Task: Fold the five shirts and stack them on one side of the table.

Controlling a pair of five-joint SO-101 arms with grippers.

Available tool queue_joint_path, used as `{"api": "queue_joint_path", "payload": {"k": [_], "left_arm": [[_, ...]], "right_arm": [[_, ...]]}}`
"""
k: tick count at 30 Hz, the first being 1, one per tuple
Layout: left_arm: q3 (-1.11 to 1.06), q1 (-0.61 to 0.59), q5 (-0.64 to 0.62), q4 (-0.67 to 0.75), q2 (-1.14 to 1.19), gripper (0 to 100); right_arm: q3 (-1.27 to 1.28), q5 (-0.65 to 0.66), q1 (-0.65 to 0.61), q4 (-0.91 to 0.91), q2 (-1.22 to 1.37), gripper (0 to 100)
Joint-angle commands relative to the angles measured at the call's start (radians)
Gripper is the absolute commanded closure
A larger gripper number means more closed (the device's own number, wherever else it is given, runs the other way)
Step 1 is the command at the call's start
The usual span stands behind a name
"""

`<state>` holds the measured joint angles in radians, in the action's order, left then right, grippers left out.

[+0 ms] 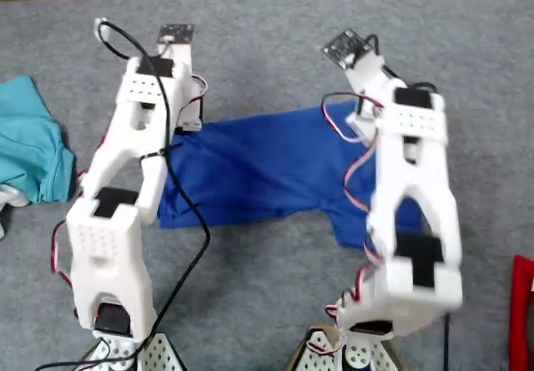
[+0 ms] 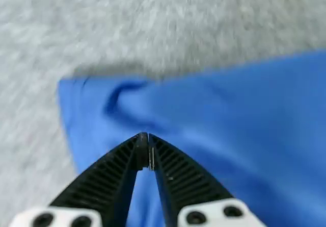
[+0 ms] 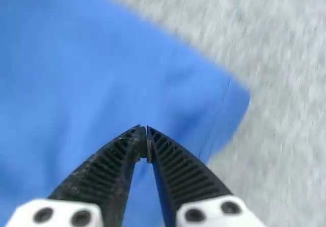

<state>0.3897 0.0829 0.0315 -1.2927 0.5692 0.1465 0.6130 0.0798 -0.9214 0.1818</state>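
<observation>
Blue shirt (image 1: 259, 171), table (image 1: 275, 54) centre. Left gripper (image 2: 145, 153): pincer clamped on its 10 o'clock corner. Right gripper (image 3: 143, 145): likewise, 2 o'clock corner. Paired hold, likely for an even fold.

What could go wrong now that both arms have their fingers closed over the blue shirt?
1. The left gripper and right gripper are shut at the blue shirt's far corners, but a firm pinch on the cloth isn't clear. One corner could slip and leave the fold crooked.
2. Part of the shirt lies beneath the right arm, so the cloth might bunch there if it is pulled.
</observation>
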Motion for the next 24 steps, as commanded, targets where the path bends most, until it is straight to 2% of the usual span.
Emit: {"api": "queue_joint_path", "payload": {"k": [1, 5, 9, 13, 19, 24], "left_arm": [[0.075, -0.021, -0.005, 0.075, 0.107, 98], [0.157, -0.075, -0.005, 0.031, 0.222, 98], [0.261, -0.123, -0.003, -0.069, 0.237, 98], [0.276, -0.153, -0.003, -0.084, 0.229, 98], [0.278, -0.164, 0.078, -0.167, 0.228, 98], [0.288, -0.161, 0.077, -0.183, 0.226, 98]], "right_arm": [[-0.205, -0.026, -0.012, 0.058, 0.234, 99.0], [-0.435, -0.02, 0.059, 0.014, 0.478, 99.0], [-0.723, 0.008, 0.119, -0.143, 0.633, 99.0], [-0.978, 0.051, 0.173, -0.255, 0.791, 99.0], [-1.365, 0.052, 0.203, -0.434, 0.972, 99.0], [-1.666, 0.054, 0.177, -0.606, 1.056, 99.0]]}}
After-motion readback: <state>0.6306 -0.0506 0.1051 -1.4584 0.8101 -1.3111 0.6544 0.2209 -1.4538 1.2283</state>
